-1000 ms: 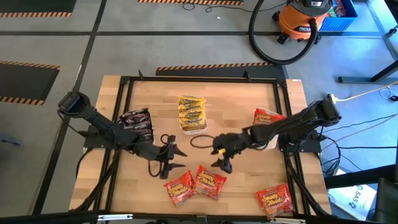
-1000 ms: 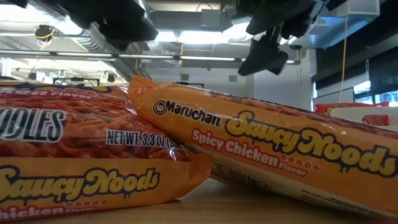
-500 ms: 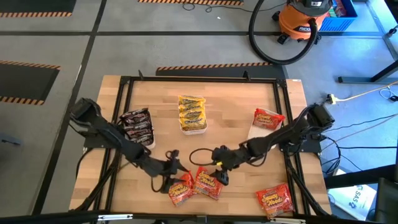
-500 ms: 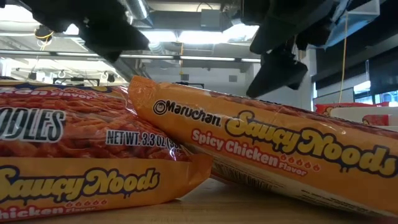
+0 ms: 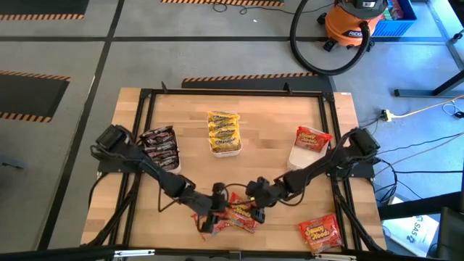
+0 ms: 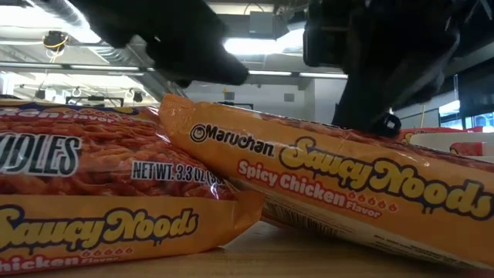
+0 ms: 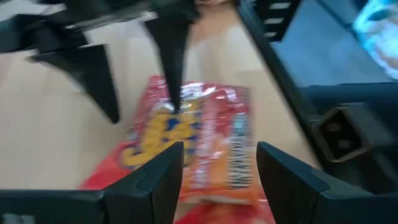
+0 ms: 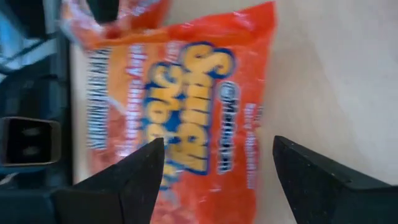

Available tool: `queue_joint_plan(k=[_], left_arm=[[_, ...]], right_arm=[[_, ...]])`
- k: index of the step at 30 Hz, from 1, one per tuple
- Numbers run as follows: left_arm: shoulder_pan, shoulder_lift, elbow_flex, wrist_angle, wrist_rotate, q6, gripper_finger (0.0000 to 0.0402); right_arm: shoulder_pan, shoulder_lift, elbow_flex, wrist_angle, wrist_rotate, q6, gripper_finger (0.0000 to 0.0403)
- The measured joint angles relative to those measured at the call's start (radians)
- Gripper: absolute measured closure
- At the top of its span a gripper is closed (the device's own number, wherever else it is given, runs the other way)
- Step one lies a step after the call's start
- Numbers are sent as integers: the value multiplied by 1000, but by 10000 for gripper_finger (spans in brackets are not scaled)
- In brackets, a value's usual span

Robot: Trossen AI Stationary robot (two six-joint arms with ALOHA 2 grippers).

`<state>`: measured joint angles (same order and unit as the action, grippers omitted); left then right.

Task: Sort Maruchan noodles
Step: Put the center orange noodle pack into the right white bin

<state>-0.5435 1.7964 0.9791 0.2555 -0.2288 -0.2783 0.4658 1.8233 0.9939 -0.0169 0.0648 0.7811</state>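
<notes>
Noodle packets lay in five spots on the table. Yellow packets (image 5: 223, 130) sat stacked at the centre rear. Dark brown-black packets (image 5: 160, 143) were stacked at the left. A red-orange packet (image 5: 312, 138) rested at the right, another (image 5: 320, 233) lay flat at the near right corner. Two red-orange "Saucy Noods" Spicy Chicken packets (image 5: 233, 217) lay side by side at the near centre, overlapping; crinkly, flat, label up (image 6: 324, 181) (image 8: 186, 106) (image 7: 193, 143).

Under my grippers the red-orange packets (image 8: 186, 118) are glossy, crinkly plastic film, catching highlights along the creases. The surface (image 5: 268, 138) is pale matt wood with visible grain. My fingers (image 7: 155, 180) look like dull, smooth black plastic.
</notes>
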Motion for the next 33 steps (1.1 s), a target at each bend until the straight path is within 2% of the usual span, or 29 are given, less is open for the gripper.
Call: queue_joint_plan(k=[7, 13, 15, 21, 24, 30, 33], left_arm=[[58, 0, -1, -51, -19, 0, 206], [98, 0, -2, -54, -20, 0, 206], [108, 0, -2, -50, -11, -1, 206], [106, 0, -2, 48, 12, -8, 206], [102, 8, -1, 112, 6, -4, 206], [107, 89, 9, 110, -24, -45, 206], [107, 159, 39, 115, -30, -51, 206]], right_arm=[[-1, 7, 1, -124, 135, 23, 127], [-10, -22, 47, -441, 316, 70, 127], [-8, -25, 79, -526, 343, 76, 127], [-8, -47, 169, -699, 302, 73, 127], [-8, -71, 176, -731, 277, 12, 127], [-57, -121, 126, -733, 218, -50, 127], [-103, -133, 85, -680, 182, -90, 127]])
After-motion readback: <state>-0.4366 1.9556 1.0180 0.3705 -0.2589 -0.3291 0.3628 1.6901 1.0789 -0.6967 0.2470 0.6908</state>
